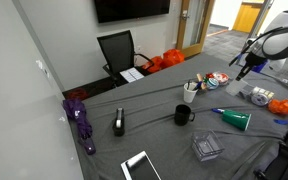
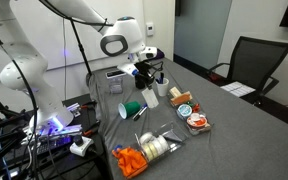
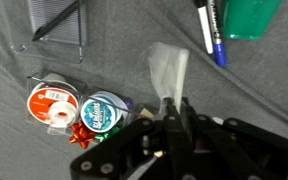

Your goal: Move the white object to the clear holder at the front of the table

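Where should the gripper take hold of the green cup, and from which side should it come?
Grip the green cup across the middle of its body, coming down from above and pinching its two long sides. It lies on its side on the table, so its mouth points sideways and its round wall faces up. Mind the blue pen lying close beside it.

white object (image 3: pixel 169 68) | pale slab (greyish); clear holder (image 1: pixel 206 148) | low, see-through, flat
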### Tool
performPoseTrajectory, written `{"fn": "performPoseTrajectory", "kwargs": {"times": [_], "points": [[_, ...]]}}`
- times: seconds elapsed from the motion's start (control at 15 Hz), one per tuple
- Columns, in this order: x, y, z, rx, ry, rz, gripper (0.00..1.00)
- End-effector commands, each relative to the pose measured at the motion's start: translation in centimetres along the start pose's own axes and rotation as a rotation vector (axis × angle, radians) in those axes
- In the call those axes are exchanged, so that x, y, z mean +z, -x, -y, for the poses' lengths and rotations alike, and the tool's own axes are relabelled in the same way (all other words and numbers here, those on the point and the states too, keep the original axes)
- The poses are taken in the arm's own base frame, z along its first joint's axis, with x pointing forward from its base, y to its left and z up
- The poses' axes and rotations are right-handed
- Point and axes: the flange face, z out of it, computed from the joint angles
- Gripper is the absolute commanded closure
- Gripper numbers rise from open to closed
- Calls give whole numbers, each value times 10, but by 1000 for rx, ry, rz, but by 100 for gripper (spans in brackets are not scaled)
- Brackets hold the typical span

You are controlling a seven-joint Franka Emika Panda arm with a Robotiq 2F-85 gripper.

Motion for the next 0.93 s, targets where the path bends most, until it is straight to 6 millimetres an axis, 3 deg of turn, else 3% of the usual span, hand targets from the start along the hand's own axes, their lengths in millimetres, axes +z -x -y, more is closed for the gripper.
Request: {"fn": "performPoseTrajectory", "kwargs": {"times": [0.0, 0.47, 0.6, 0.67, 0.87], "points": [[-25, 18, 16, -40, -171, -60, 98], [-39, 36, 31, -95, -520, -99, 98], [-38, 42, 30, -87, -552, -100, 98], [-36, 34, 29, -79, -511, -79, 91], [-35, 38, 28, -77, -528, -78, 91]]}}
